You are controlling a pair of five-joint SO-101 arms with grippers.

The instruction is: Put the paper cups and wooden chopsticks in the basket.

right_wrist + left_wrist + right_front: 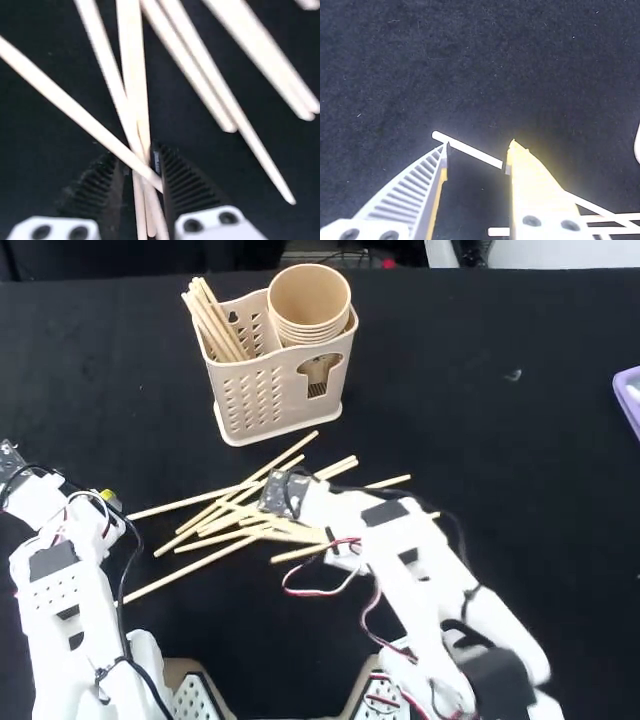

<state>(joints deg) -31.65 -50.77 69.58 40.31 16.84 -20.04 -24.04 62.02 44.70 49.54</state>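
A beige basket (275, 390) stands at the back of the black table, with a stack of paper cups (310, 305) in one compartment and several wooden chopsticks (215, 320) upright in the other. More chopsticks (235, 515) lie scattered in a pile mid-table. My right gripper (278, 495) is down in this pile. Its jaws (137, 167) are closed on a couple of chopsticks (132, 100) that run between them. My left gripper (477, 150) is open low over the table at the near left, and the end of one chopstick (467, 148) lies across under its fingertips.
A purple object (628, 400) pokes in at the table's right edge. The black tabletop stretches bare to the right of the basket and the pile. Both arm bases stand at the near edge.
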